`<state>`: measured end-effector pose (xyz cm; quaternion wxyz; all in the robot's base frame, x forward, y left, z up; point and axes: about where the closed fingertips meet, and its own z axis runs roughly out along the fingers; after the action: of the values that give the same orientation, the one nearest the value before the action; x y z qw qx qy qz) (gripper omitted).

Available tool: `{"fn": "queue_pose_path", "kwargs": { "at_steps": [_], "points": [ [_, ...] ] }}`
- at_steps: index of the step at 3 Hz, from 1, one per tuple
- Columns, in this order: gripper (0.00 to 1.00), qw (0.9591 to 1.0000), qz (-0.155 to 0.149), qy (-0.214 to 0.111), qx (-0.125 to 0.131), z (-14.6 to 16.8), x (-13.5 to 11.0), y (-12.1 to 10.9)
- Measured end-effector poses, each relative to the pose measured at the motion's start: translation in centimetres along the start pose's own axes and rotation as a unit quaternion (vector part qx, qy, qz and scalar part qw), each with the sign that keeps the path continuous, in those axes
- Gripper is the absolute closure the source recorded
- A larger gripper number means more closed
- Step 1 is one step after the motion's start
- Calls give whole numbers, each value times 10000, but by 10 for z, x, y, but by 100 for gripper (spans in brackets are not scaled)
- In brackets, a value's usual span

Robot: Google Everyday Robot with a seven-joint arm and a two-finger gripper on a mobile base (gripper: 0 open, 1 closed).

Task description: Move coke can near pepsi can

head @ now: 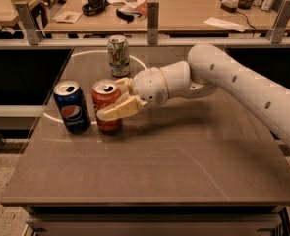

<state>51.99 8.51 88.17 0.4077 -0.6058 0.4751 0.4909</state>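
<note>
The red-orange coke can point(105, 102) stands upright on the brown table point(174, 171), left of centre. My gripper point(116, 98) reaches in from the right on a white arm and is shut on the coke can, one cream finger point(119, 110) across its front and the other behind it. The dark blue pepsi can point(72, 106) stands upright just to the coke can's left, a narrow gap between them.
A silver-green can point(118, 56) stands further back near the table's far edge. A rail with metal posts point(153, 16) runs behind the table, with a cluttered desk beyond it. The table's left edge lies close to the pepsi can.
</note>
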Motion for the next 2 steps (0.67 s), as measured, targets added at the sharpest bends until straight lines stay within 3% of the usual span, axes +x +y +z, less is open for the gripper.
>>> {"fn": "queue_pose_path", "kwargs": {
  "at_steps": [1, 2],
  "points": [
    [85, 9997, -218, 14, -105, 11, 5, 4],
    [62, 9996, -138, -79, -241, 17, 9, 4]
  ]
}}
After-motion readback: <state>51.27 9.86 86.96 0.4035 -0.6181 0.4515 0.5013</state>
